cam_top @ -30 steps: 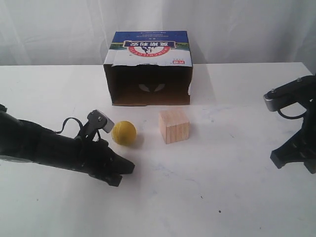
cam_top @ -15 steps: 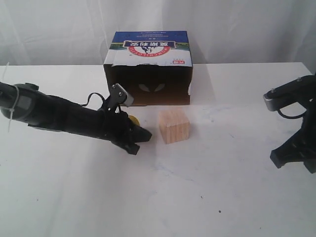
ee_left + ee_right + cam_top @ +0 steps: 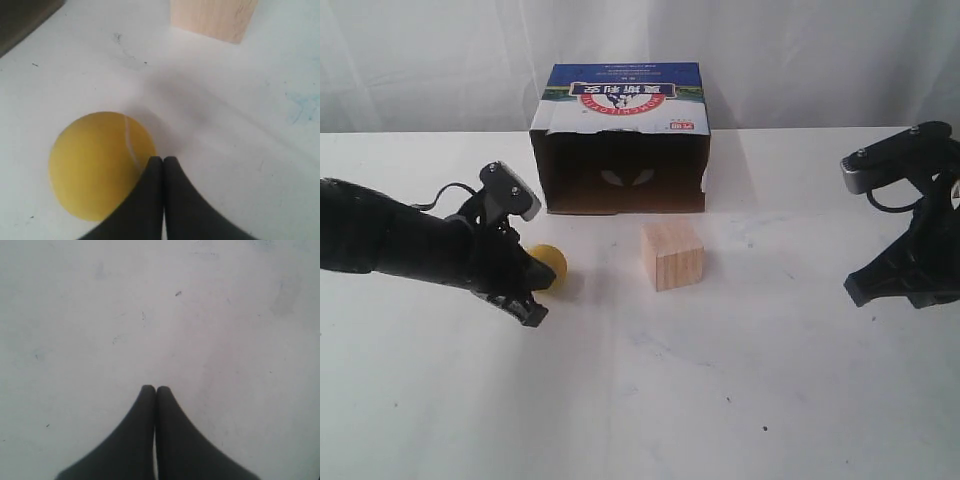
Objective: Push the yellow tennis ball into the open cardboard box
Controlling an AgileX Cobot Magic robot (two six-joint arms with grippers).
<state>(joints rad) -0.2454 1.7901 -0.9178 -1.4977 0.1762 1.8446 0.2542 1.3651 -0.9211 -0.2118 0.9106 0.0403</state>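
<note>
Left gripper [image 3: 163,161], jaws pressed together, just beside the yellow tennis ball [image 3: 92,165]; open cardboard box [image 3: 620,100] beyond; right gripper [image 3: 155,390] likewise pinched tight.

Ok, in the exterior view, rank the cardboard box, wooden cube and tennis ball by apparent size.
1. open cardboard box, by far the largest.
2. wooden cube.
3. yellow tennis ball, though it is partly hidden, so its gap to the cube is unsure.
</note>
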